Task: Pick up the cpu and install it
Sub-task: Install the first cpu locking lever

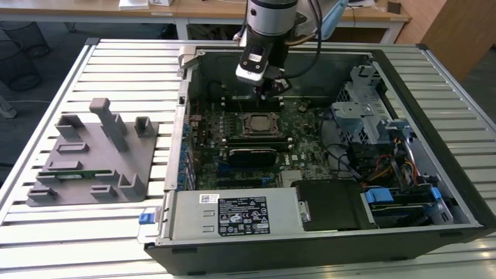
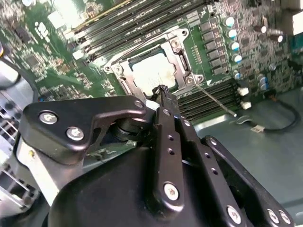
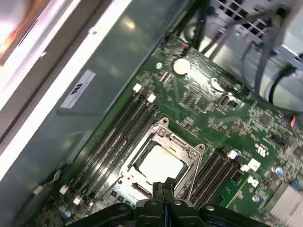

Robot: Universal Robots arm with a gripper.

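Gripper poised inside open computer case, just above motherboard; fingers pressed together, nothing held. Cpu seated flat in metal socket frame, between banks of memory slots, directly below the fingertips in both wrist views. Case resting on slatted metal counter. Grey plastic tray with upright blocks toward the exterior view's left, carrying green memory stick. Wooden desks behind.
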